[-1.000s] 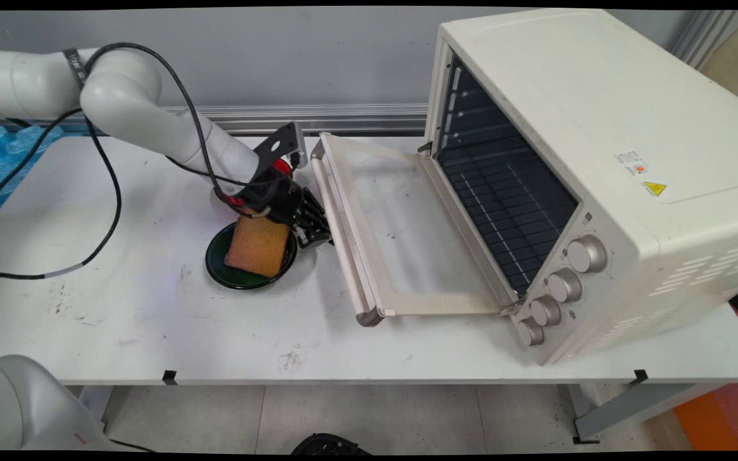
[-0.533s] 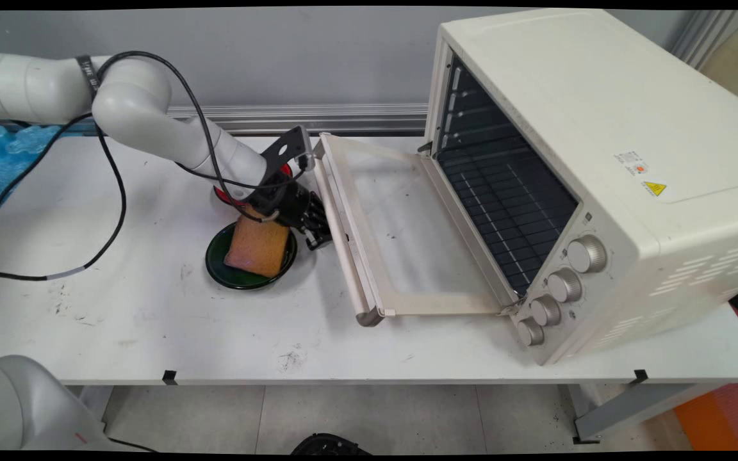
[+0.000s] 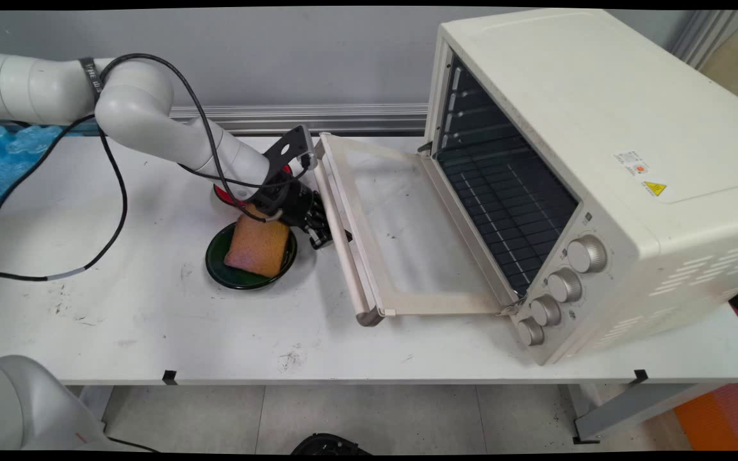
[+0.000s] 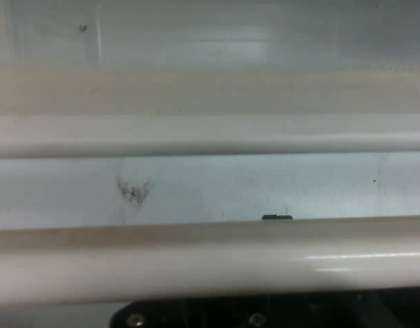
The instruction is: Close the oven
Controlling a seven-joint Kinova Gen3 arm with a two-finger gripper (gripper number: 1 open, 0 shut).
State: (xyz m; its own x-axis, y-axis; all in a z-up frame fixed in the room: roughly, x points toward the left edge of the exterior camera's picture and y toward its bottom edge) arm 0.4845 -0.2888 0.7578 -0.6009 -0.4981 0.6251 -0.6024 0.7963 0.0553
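**Gripper right at the oven door handle**

All places told from the oven (image 3: 599, 160), a big cream box w/ its door (image 3: 407, 230) folded down flat over the table (image 3: 151, 320).

Nearest the camera, left of the door, a dark green plate (image 3: 221, 272) w/ a brown slice of bread (image 3: 257, 244) on it. Just behind that, the black gripper (image 3: 324, 235) sits low, up against the door's long handle (image 3: 343, 243). In the hand view the handle (image 4: 210, 256) fills the bottom, very close. Can't tell if the gripper is apart or together. A bit of something red (image 3: 220, 192) shows behind the arm; can't tell what.
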